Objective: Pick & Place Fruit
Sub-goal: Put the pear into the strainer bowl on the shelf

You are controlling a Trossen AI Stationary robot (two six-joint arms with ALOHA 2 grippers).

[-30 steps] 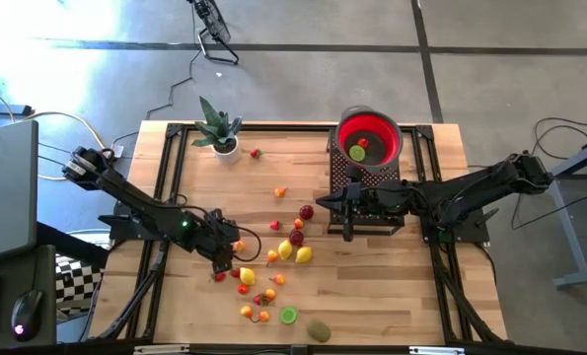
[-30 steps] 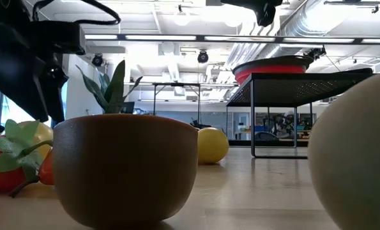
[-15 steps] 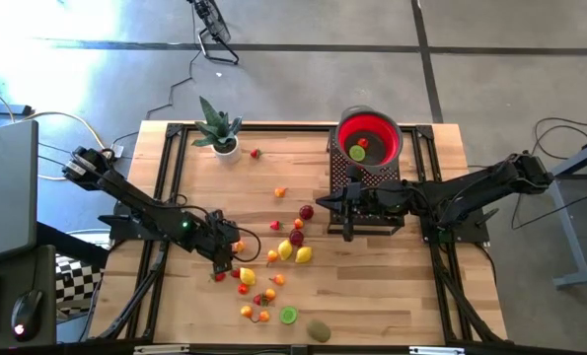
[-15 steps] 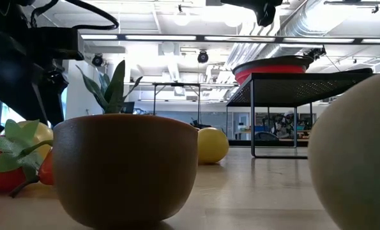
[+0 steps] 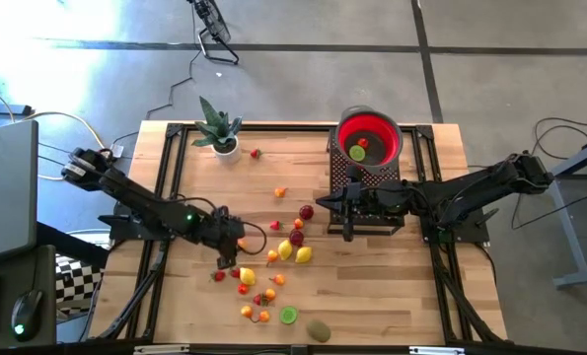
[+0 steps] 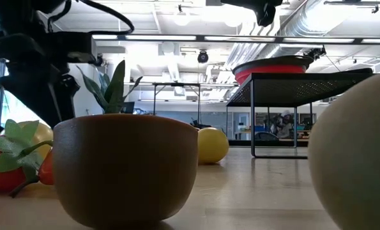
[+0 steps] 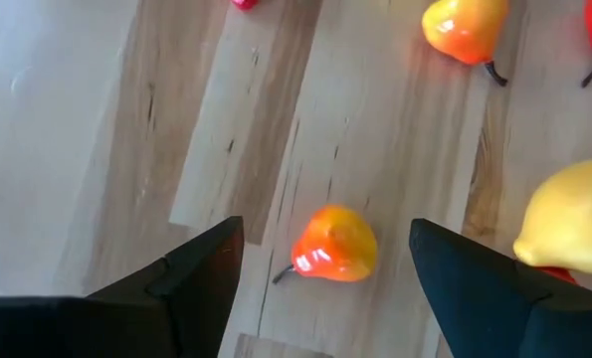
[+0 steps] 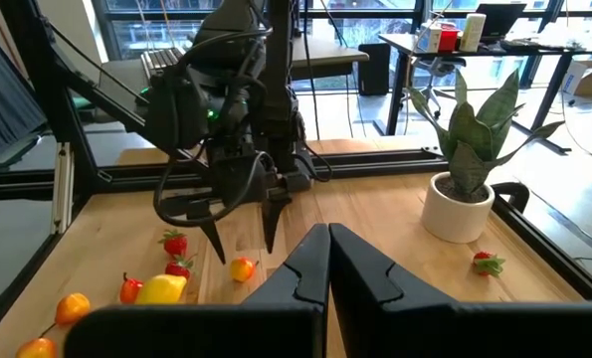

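Several small toy fruits (image 5: 273, 266), red, orange, yellow and green, lie scattered on the wooden table's near middle. My left gripper (image 5: 226, 262) hangs open just above one of them, a small orange-red fruit (image 7: 335, 244), with one finger on either side and touching nothing. A yellow fruit (image 7: 574, 219) lies close beside it. My right gripper (image 5: 325, 204) is shut and empty, held level above the table's middle, next to the black stand (image 5: 364, 187). On that stand sits the red bowl (image 5: 387, 138), with a green and a red fruit inside.
A potted spiky plant (image 5: 217, 128) stands at the far left, with a strawberry (image 5: 256, 154) beside it. Black rails (image 5: 165, 177) run along the table's left and right sides. Bare wood lies between the fruit cluster and the stand.
My left gripper has edged slightly toward the table's far edge and a little lower over the orange-red fruit, still open. No fruit has moved.
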